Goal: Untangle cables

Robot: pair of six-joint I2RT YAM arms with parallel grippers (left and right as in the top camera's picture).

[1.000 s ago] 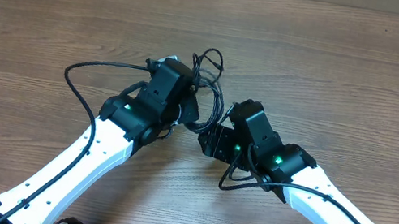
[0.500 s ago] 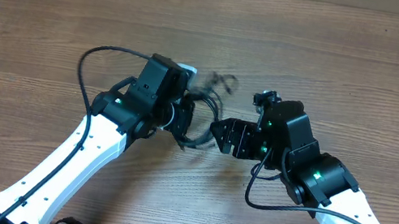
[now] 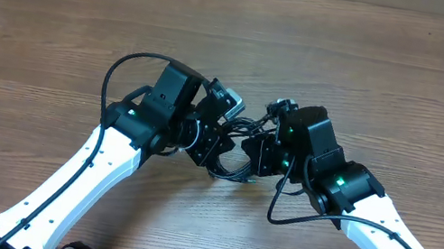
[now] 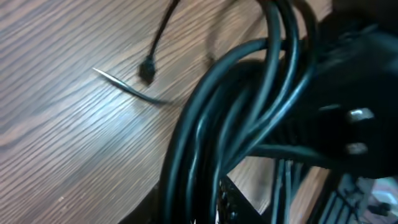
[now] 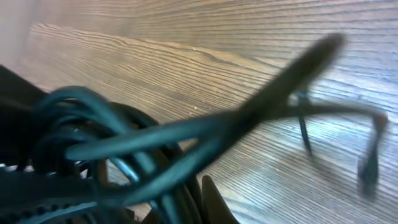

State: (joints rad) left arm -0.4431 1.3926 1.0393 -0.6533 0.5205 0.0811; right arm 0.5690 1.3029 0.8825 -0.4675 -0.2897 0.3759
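The cables point(image 3: 230, 168) are a bundle of thin black cords bunched between my two grippers near the table's middle. My left gripper point(image 3: 215, 145) is at the bundle's left side. In the left wrist view the cables point(image 4: 211, 124) fill the middle of the frame and run down across the jaws, hiding the fingers; a small plug end point(image 4: 147, 70) hangs above the wood. My right gripper point(image 3: 256, 153) is at the bundle's right side, shut on it. In the right wrist view the cables point(image 5: 124, 149) pass just left of a dark finger point(image 5: 214, 200), and a blurred loose end point(image 5: 370, 168) hangs at the right.
The wooden table point(image 3: 396, 73) stretches on all sides. The left arm's own thick wire point(image 3: 120, 70) loops out to the left. The right arm's own wire point(image 3: 279, 215) loops below that gripper.
My right gripper has moved up and shut on the bundle. My left gripper has turned toward it, and the cables are now bunched between the two.
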